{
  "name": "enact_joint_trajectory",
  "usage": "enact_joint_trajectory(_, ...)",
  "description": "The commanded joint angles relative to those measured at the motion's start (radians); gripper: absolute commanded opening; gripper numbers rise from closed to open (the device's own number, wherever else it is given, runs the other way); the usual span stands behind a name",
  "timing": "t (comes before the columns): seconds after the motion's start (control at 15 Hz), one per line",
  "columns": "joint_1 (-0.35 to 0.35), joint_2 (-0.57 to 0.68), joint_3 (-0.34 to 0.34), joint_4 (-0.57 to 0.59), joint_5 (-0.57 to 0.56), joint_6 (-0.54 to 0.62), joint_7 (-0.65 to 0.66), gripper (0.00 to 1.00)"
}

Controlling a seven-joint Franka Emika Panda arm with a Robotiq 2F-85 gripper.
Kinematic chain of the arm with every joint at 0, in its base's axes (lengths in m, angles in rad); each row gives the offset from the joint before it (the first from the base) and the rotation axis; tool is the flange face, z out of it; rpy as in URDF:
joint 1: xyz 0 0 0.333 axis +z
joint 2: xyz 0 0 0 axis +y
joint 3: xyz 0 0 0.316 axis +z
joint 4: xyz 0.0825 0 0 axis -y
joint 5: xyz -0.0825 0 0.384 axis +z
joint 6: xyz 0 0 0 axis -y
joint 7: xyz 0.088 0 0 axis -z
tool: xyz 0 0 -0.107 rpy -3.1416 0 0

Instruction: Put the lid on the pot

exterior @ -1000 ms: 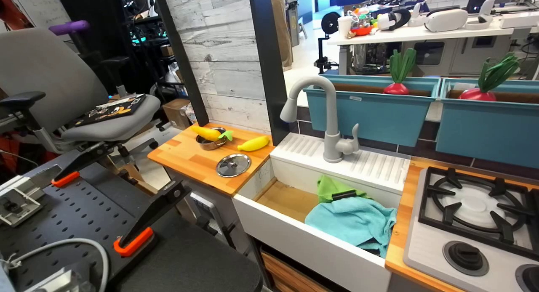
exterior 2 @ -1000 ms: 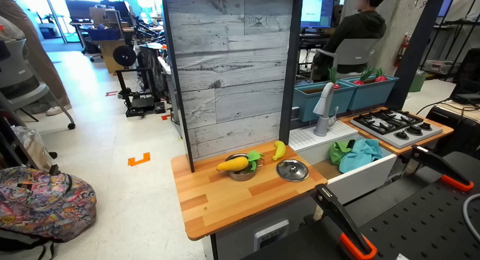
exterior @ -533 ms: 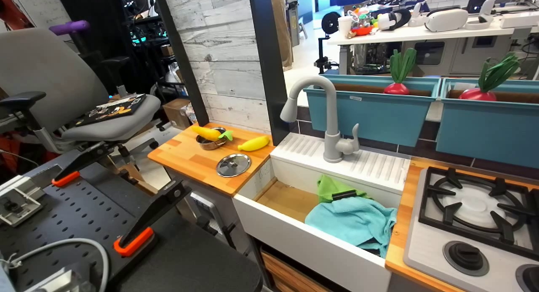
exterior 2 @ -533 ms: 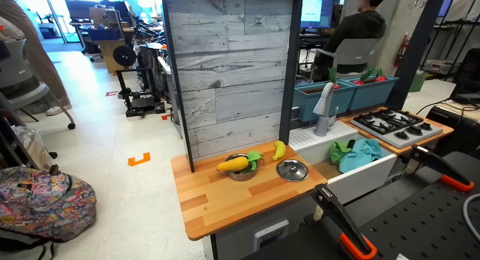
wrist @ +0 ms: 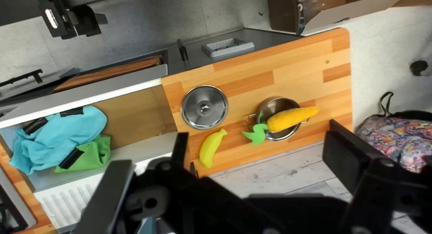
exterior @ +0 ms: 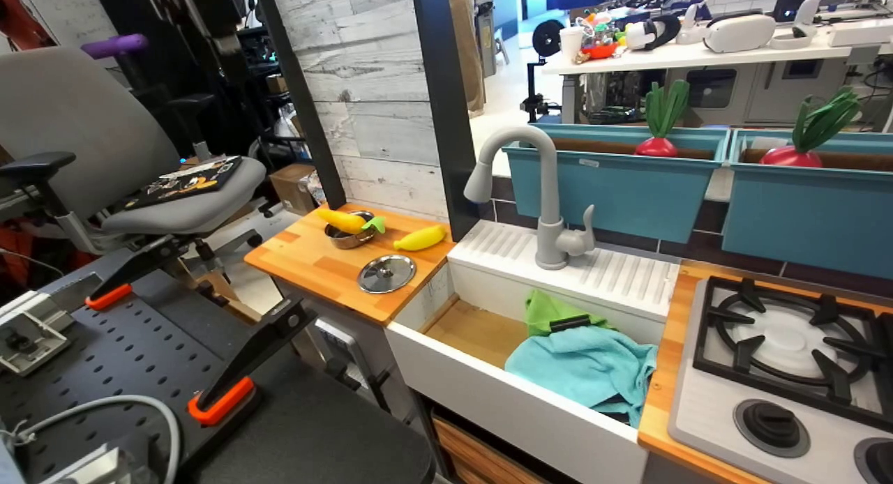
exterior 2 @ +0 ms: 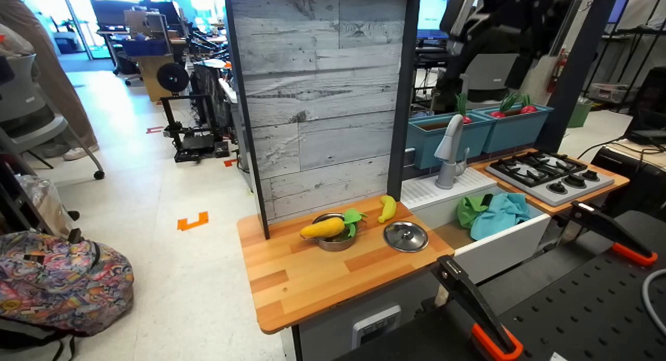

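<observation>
Wrist view, at 8 to 9 o'clock: a blue cloth (wrist: 50, 139) and, touching it on its 4 o'clock side, a green cloth (wrist: 96, 156) lie bunched in the sink (wrist: 135, 116). Next comes the metal lid (wrist: 204, 106), flat and knob up on the wooden tabletop (wrist: 297, 72). Near it, at the lid's 6 o'clock, is a yellow banana (wrist: 211, 149). From the picture's 6 o'clock the gripper (wrist: 258, 133) juts in, its fingers spread wide. At the lid's 3 o'clock, well clear of it, the pot (wrist: 274, 107) stands upright. A yellow vegetable (wrist: 291, 118) lies across the pot, its tip past the rim at nearly 3 o'clock, its green leaves (wrist: 258, 134) over the rim at 8. Past the tabletop's edge, around 3 o'clock, a patterned backpack (wrist: 395, 136) is cut by the frame.

In both exterior views lid and pot sit apart. In an exterior view, left to right, come pot, banana and lid, then the gripper (exterior 2: 481, 85), high between 1 and 2 o'clock, slightly blurred and well apart from the lid.
</observation>
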Motion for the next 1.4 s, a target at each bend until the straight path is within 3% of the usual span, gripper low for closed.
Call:
enact_joint_trajectory(0.0,-0.009,0.236,-0.014,0.094,0.057,0.143,-0.063,1.00)
enact_joint_trajectory(0.4,-0.095,0.557,0.073,0.249,0.173,0.348,-0.130,1.00)
enact_joint_trajectory(0.73,-0.168,0.776,0.129,0.397,0.131,0.395,-0.090,1.00)
enact_joint_trajectory(1.33,-0.102,1.053,0.065,0.613,0.033,0.358,0.006,1.00)
